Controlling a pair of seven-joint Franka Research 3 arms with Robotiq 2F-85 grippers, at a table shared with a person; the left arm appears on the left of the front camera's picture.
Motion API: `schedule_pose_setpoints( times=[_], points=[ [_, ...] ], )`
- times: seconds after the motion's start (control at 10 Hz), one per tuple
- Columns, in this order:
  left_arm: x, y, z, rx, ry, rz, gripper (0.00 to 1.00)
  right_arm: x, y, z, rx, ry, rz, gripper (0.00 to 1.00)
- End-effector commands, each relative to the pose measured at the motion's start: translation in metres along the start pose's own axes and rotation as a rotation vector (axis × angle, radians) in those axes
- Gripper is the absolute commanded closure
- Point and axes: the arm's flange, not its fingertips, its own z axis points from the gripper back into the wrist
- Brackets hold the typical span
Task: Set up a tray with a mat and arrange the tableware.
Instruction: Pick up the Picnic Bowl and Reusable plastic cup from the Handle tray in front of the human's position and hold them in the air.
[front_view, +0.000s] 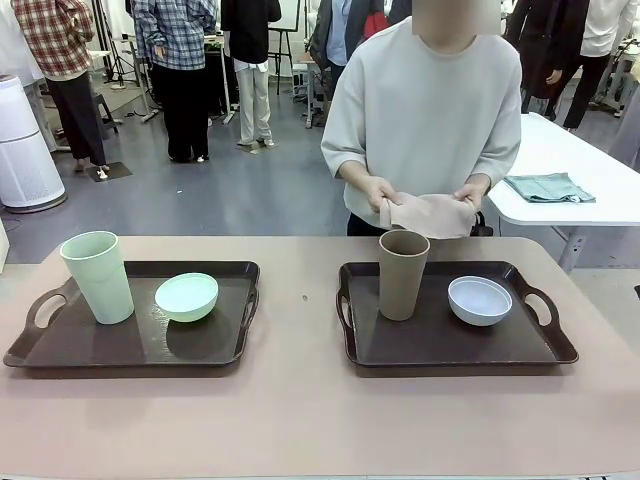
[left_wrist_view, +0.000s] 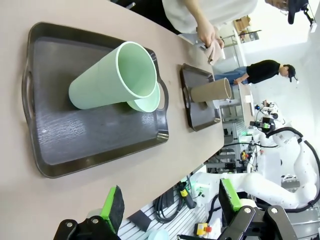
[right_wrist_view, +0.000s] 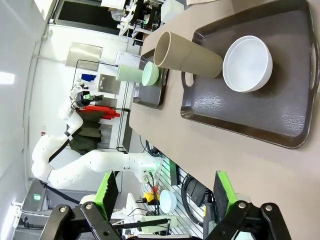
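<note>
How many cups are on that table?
2: a tall mint green plastic tumbler on the left dark brown tray, a tan-brown plastic tumbler on the right tray.

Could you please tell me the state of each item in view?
Green cup: upright on left tray
Green bowl: upright on left tray
Brown cup: upright on right tray
White bowl: upright on right tray
Cloth: held in person's hands
Left pincer: open, empty
Right pincer: open, empty

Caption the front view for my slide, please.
Person holding mat behind two trays: mint tumbler and bowl left, tan tumbler, pale bowl right.
</note>
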Motion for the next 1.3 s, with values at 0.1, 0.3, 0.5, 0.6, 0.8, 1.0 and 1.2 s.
schedule_pose_setpoints(
  times=[0.1, 0.3, 0.5, 0.6, 0.8, 1.0, 1.2],
  points=[
    [0.0013, -0.0012, 0.0006, -0.008, -0.012, 0.006, 0.00, 0.0010, -0.0017, 0.0008, 0.013, -0.009, 0.000, 0.00],
    [0.0013, -0.0012, 0.0006, -0.008, -0.012, 0.006, 0.00, 0.0010, -0.0017, 0.0008, 0.013, -0.009, 0.000, 0.00],
    [0.0013, -0.0012, 0.0006, -0.008, -0.012, 0.006, 0.00, 0.0010, -0.0017, 0.0008, 0.013, -0.009, 0.000, 0.00],
    [0.0013, -0.0012, 0.0006, -0.008, -0.012, 0.006, 0.00, 0.0010, -0.0017, 0.0008, 0.013, -0.009, 0.000, 0.00],
    [0.0013, -0.0012, 0.0006, -0.008, -0.012, 0.006, 0.00, 0.0010, -0.0017, 0.0008, 0.013, -0.009, 0.000, 0.00],
    [0.0013, -0.0012, 0.0006, -0.008, -0.012, 0.006, 0.00, 0.0010, -0.0017, 0.0008, 0.013, -0.009, 0.000, 0.00],
    [0.0013, -0.0012, 0.0006, -0.008, -0.012, 0.006, 0.00, 0.0010, -0.0017, 0.0008, 0.013, -0.009, 0.000, 0.00]
  ],
)
